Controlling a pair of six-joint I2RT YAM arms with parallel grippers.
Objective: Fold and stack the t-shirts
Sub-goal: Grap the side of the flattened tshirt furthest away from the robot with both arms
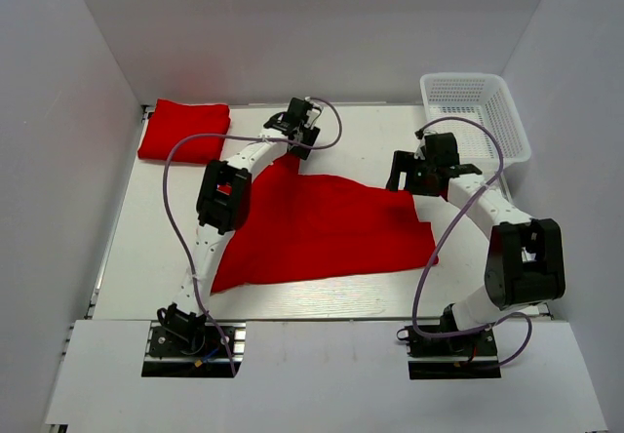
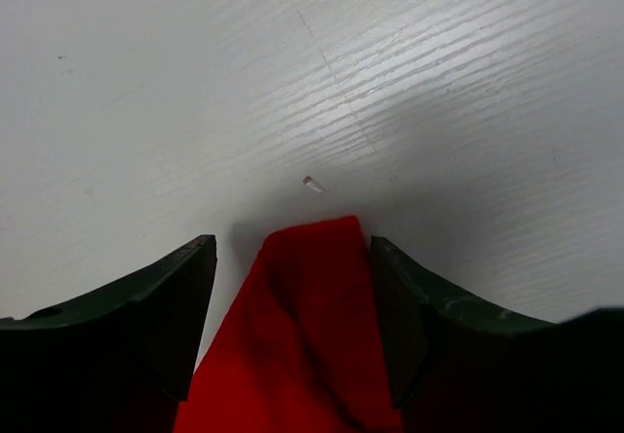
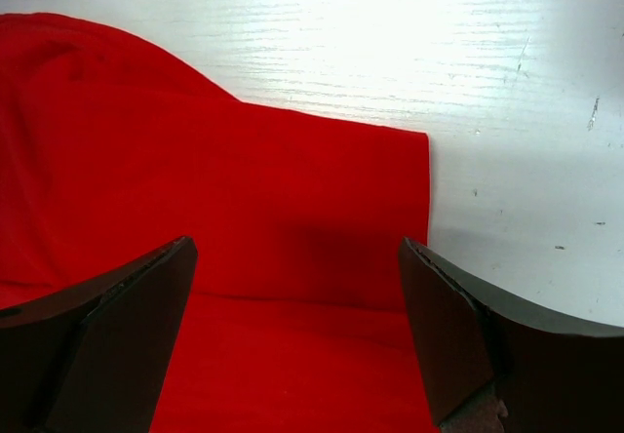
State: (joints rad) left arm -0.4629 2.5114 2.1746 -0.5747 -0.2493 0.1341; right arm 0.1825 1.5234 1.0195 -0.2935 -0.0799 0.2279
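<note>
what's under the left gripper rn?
A corner of the spread t-shirt lies between the open fingers of the left gripper, on the white table. Anything beneath that fabric is covered.

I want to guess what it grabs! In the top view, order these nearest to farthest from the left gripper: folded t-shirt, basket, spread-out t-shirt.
1. Spread-out t-shirt, right beneath it.
2. Folded t-shirt, far-left corner.
3. White mesh basket, far-right corner.

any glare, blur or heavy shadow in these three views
Top external: even soft light, sharp, faint shadows only. Left wrist: sheen on the table, its fingers dark and soft, shadow around the t-shirt tip. Right wrist: table washed out at the top, a shadow patch on the t-shirt.
</note>
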